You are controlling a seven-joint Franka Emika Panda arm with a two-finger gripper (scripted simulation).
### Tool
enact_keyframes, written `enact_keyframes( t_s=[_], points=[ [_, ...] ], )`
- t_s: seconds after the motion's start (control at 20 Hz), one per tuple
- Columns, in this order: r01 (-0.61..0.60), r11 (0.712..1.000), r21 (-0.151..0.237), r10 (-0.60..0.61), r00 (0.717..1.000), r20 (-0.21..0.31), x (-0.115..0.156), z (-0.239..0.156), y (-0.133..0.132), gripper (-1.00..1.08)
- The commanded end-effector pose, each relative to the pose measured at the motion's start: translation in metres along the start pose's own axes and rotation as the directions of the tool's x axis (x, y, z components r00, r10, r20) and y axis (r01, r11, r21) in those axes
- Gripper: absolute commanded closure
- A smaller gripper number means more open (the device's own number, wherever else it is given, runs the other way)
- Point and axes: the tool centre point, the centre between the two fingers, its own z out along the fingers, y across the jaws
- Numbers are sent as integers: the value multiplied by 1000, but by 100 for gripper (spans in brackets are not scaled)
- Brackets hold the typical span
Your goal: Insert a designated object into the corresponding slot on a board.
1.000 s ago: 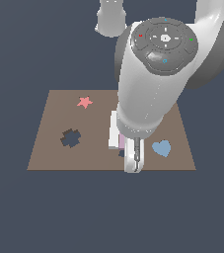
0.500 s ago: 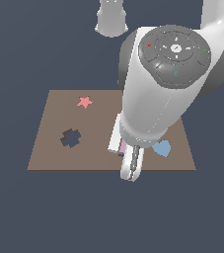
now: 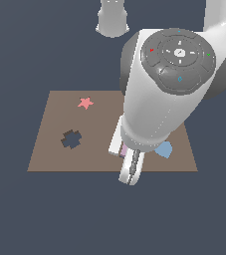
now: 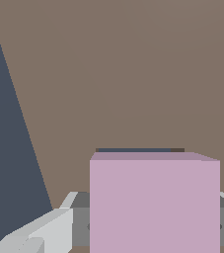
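Observation:
My gripper (image 3: 129, 168) is shut on the lilac-pink square tile (image 4: 154, 202), with a grey finger (image 4: 79, 225) on each side of it. In the exterior view only a thin lilac sliver of the tile (image 3: 126, 152) shows under the arm, near the front edge of the brown board (image 3: 55, 129). In the wrist view the tile hangs over the board (image 4: 133, 74), and a thin dark strip of the square slot (image 4: 135, 149) shows just past the tile's far edge. The rest of the slot is hidden by the tile and the arm.
A dark cross-shaped cutout (image 3: 71, 139) lies on the board toward the exterior view's left. A coral star (image 3: 85, 103) lies behind it. A blue piece (image 3: 164, 149) peeks out beside the arm on the right. The arm's base (image 3: 113, 17) stands behind the board.
The gripper with the tile has shifted toward the board's front edge, and the arm looms larger in the exterior view. The slot's dark patch seen beside the gripper earlier is now covered.

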Motion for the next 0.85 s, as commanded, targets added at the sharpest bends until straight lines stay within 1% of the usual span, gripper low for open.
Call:
enact_keyframes(
  t_s=[0.0, 0.3, 0.35, 0.8],
  points=[
    [0, 1000, 0, 0, 1000, 0, 0, 0, 0, 108],
    [0, 1000, 0, 0, 1000, 1, 0, 10, 0, 108],
    [0, 1000, 0, 0, 1000, 1, 0, 10, 0, -92],
    [0, 1000, 0, 0, 1000, 1, 0, 10, 0, -92]
  ],
)
